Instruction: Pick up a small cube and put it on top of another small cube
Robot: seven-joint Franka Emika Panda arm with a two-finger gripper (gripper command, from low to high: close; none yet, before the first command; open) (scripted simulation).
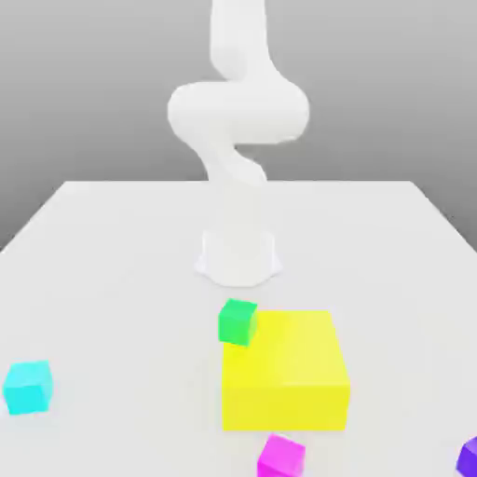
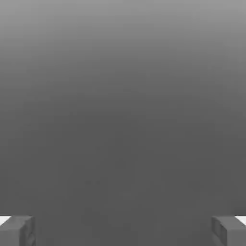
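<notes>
Arm [image 1: 238, 121] upright, folded above its base; gripper [image 2: 123, 230] jaws spread wide, holding nothing. Cyan cube [image 1: 27, 388] on table [image 1: 121, 279], well apart from yellow block [image 1: 284, 371], toward the exterior view's left.

We see soft, even light in the exterior view — the tabletop [image 1: 112, 279] is bright white, with barely any shadows. The arm [image 1: 238, 121] is washed out, nearly without shading. Edges look slightly blurred, and the backdrop fades from pale grey to darker. The hand view is dim — a smooth grey gradient, darkening downward.
</notes>
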